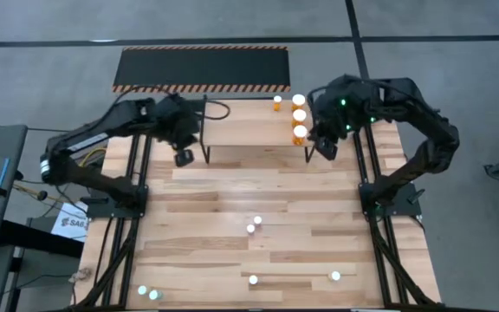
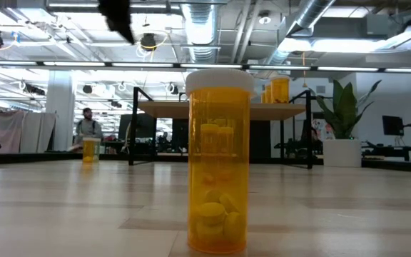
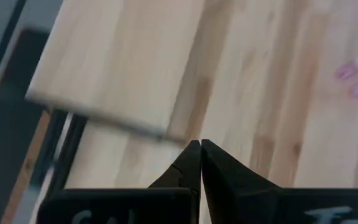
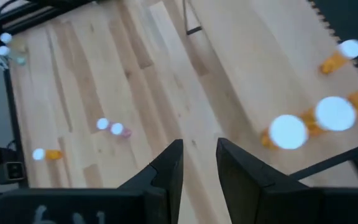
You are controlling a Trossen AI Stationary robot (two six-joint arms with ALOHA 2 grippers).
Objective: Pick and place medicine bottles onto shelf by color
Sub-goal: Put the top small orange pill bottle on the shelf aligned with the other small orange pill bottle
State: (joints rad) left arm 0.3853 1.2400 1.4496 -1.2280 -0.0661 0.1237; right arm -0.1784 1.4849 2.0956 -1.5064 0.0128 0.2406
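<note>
The right gripper (image 4: 197, 163) has its jaws parted with nothing between them, and hangs above the table just off the shelf's right end; the left gripper (image 3: 200, 163) has its jaws pressed together on nothing, and hangs just off the shelf's left front corner.

The table (image 1: 206, 191) is pale wooden planks; a black mat (image 1: 202, 68) with striped edges lies on the floor beyond it at 12 o'clock; in the low view the room behind shows ceiling ducts, strip lights, a potted plant (image 2: 344, 107) at 3 o'clock and a person (image 2: 87, 125) at 9 o'clock.

The shelf (image 1: 249, 124) stands at the table's 12 o'clock edge, between the two grippers; three orange medicine bottles (image 1: 299, 115) with white caps stand in a row on its right end, at about 10 o'clock from the right gripper and near it; a fourth orange bottle (image 1: 277, 103) stands apart at the shelf's back edge.

One more orange bottle stands on the table left of the shelf, beneath the left gripper; the remaining bottles stand on the table well apart from both grippers: a pinkish pair (image 1: 255, 224) mid-table, two single bottles (image 1: 253, 280) toward 6 o'clock, and a greenish pair (image 1: 147, 293) at 7 o'clock.
</note>
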